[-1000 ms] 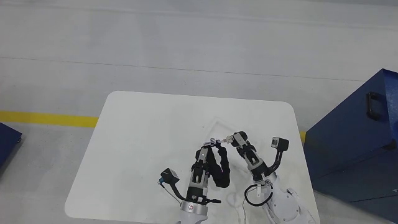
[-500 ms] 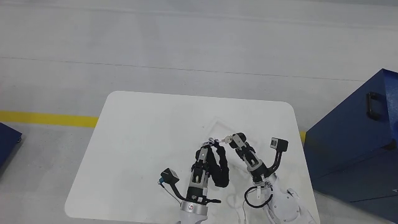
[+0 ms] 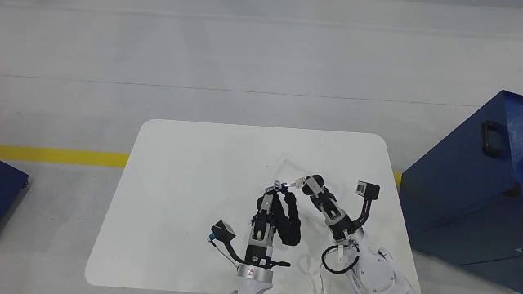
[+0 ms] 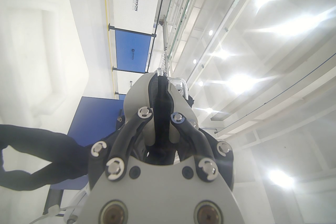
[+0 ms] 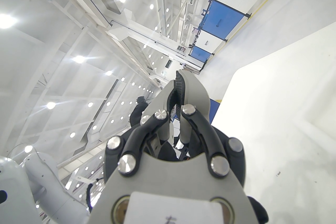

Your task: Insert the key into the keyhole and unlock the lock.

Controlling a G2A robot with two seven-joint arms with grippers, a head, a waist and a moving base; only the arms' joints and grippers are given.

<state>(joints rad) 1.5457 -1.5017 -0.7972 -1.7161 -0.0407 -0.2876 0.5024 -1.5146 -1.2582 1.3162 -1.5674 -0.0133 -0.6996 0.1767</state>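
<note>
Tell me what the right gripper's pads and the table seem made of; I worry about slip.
Pads: black, ribbed, matte, likely rubber. Table: white, smooth, matte top, perhaps laminate or painted board; the look leaves it open.

table (image 3: 188,180): white, rounded corners | on it: faint clear tray (image 3: 286,162), right half

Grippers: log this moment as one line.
left gripper: shut | right gripper: shut | tips: near-meeting over table | silver loop beside left tips
</note>
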